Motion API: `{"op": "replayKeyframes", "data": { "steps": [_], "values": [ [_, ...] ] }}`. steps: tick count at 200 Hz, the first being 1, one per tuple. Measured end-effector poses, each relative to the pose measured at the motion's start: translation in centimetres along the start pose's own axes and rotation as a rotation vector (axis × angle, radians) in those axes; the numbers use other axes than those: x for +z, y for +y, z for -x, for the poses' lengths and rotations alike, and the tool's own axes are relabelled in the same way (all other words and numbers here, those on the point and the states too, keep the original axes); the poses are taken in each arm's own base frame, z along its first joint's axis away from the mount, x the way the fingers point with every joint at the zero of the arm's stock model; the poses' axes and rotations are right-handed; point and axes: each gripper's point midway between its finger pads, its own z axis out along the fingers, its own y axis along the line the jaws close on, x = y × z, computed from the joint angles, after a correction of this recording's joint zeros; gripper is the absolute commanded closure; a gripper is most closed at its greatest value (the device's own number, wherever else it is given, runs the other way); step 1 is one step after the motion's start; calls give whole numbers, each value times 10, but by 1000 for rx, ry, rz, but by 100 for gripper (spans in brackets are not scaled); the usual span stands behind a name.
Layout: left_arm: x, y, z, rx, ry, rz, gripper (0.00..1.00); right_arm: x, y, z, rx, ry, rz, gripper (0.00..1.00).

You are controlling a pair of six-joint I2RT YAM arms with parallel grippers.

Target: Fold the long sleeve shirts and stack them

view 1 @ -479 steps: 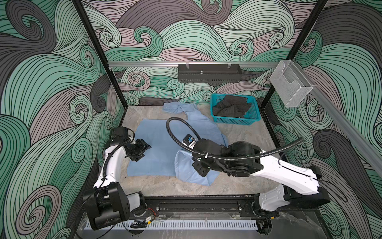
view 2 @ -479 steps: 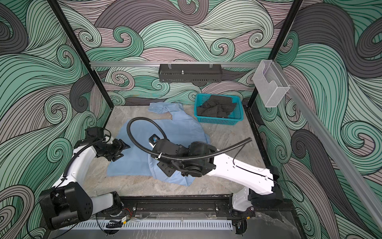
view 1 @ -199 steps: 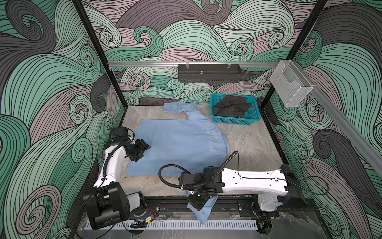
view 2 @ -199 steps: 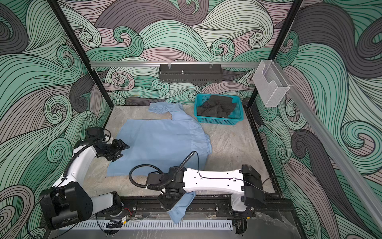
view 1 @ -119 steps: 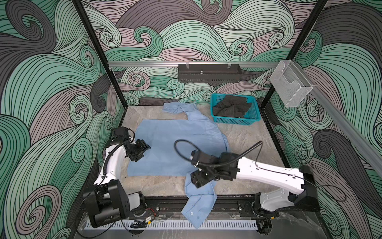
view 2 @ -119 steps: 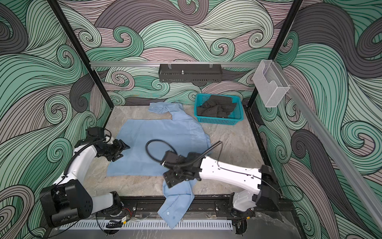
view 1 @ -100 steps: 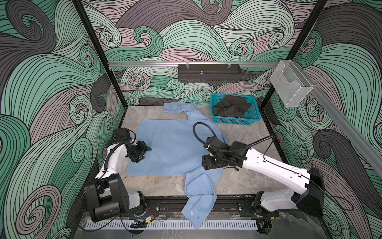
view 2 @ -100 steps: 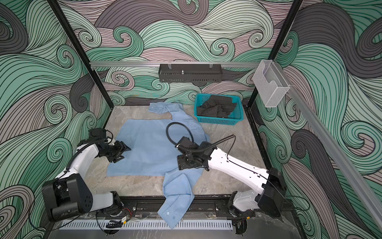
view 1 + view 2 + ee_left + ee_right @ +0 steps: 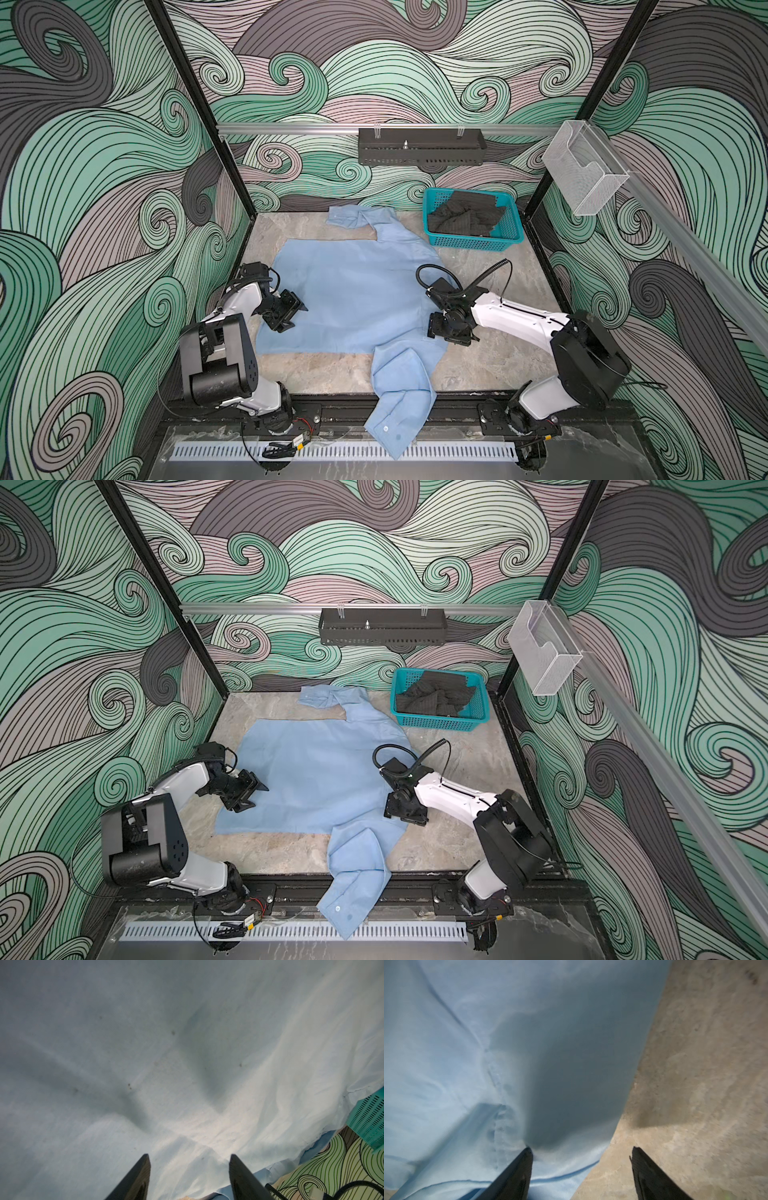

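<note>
Left pincer (image 9: 296, 318) and right pincer (image 9: 451, 337) both sit low, jaws spread apart and empty

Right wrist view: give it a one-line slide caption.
Open right gripper straddles the edge of the light blue woven shirt on the beige marbled tabletop.

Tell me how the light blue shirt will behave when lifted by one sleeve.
Probably very floppy: one sleeve of the light blue shirt drapes limply over the front edge of the table. It looks thin and light, lying in soft wrinkles. Pushed, it would likely bunch rather than slide whole.
</note>
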Motion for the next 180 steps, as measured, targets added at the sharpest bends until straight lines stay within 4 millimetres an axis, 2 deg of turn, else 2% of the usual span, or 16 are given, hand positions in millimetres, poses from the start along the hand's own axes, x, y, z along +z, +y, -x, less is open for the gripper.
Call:
{"op": "replayKeyframes", "data": {
  "steps": [18,55,76,118,131,142,149,162,180],
  "values": [
    [2,2,1,-3,-1,12,37,9,0,-3,24,28,39,48],
    [9,10,5,-22,18,57,38,12,7,2,63,31,111,100],
    [15,14,11,-36,39,96,40,9,-2,0,83,40,95,100],
    [15,30,15,-34,46,207,42,-18,-35,-8,82,26,17,100],
    [11,32,17,-22,39,231,42,-22,-47,-12,80,34,-22,79],
    [10,31,17,-8,37,238,42,-23,-55,-16,66,50,-53,53],
    [10,29,16,3,38,238,41,-24,-59,-18,63,59,-69,44],
    [10,25,14,19,42,237,40,-26,-65,-22,41,70,-89,34],
    [4,16,12,48,25,221,38,-41,-66,-19,13,47,-87,32]
  ]
}}
